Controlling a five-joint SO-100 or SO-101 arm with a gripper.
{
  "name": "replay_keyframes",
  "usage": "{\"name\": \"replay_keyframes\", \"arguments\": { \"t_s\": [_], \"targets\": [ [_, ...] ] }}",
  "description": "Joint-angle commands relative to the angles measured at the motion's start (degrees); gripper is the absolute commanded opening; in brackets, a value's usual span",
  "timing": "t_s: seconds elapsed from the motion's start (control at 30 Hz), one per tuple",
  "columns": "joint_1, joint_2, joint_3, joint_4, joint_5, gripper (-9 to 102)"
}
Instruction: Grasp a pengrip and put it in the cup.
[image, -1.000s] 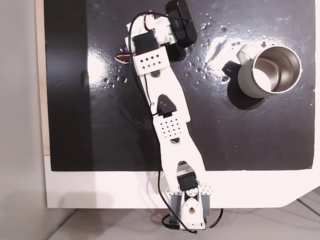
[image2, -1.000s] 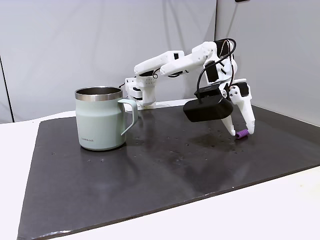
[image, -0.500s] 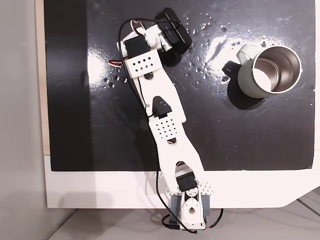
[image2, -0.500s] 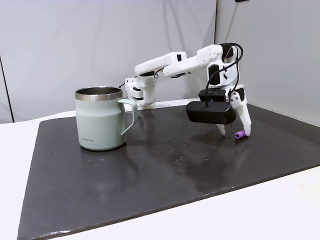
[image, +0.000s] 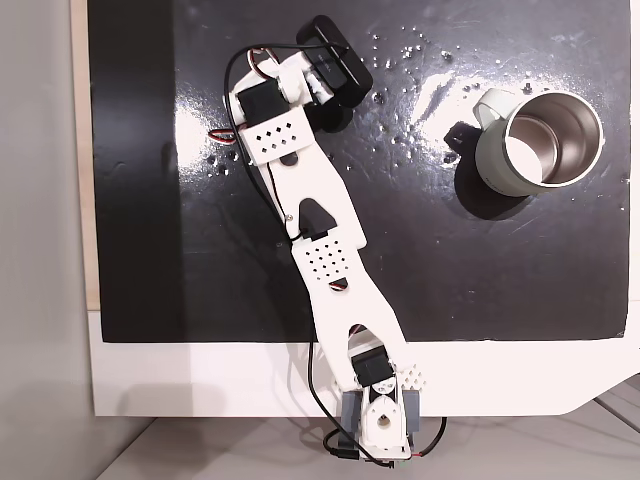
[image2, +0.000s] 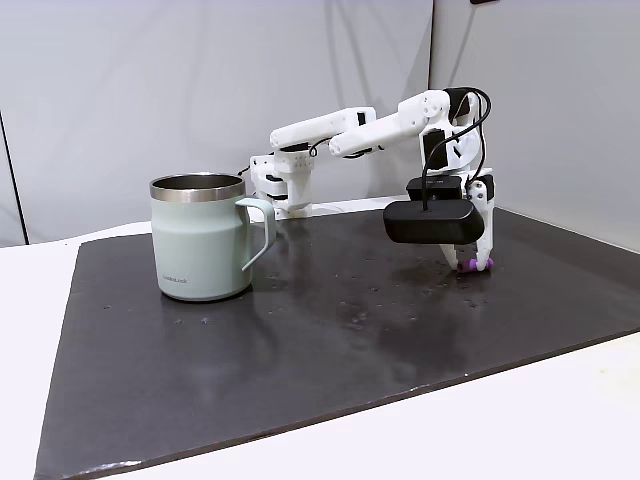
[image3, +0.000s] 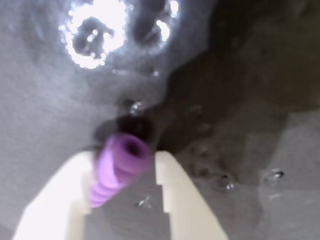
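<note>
A: Start big. What carries everything?

B: White worktop (image: 200, 385), with a black mat (image2: 300, 340) over most of it. Mat is glossy, with lamp glare and small specks of wet or grit in the top-down fixed view.

A: The arm?

B: White arm (image: 325, 250), base clamped at the near edge of the worktop in the top-down fixed view, stretched up across the mat toward the far left part. In the side fixed view it arches over from the back and drops down at the right. A black camera housing (image2: 433, 220) hangs on the wrist, cable looped above it.

A: The cup?

B: Cup (image2: 201, 240) stands upright on the mat, pale grey-green outside, shiny steel inside, handle toward the arm. Well apart from the claw; in the top-down fixed view it sits at upper right (image: 540, 140).

A: Claw?

B: Claw (image2: 474, 262) is down at the mat surface, tips pointing downward. Wrist view shows the two white fingers (image3: 175, 195) either side of the pengrip, with a gap showing on the right side. Parted, then, straddling it; whether the left finger touches it I cannot tell, the picture is blurred.

A: And the pengrip itself?

B: Pengrip (image3: 117, 170), light purple, ribbed, hollow end facing toward the lens. Lies on the mat between the fingers. From the side it is a purple spot (image2: 470, 265) at the claw tips.
</note>
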Motion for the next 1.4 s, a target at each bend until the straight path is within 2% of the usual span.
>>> {"name": "replay_keyframes", "arguments": {
  "t_s": [0.0, 0.3, 0.63, 1.0, 1.37],
  "targets": [
    [-1.8, -1.9, -0.2, 0.5, -0.4, 2],
    [-1.7, -1.9, -2.7, 1.9, -0.1, 0],
    [-0.8, 11.1, -2.5, 7.0, 0.4, 0],
    [6.1, 41.7, 25.4, 7.4, -1.7, 0],
    [22.5, 67.4, 46.0, 7.5, -16.5, 0]
  ]
}}
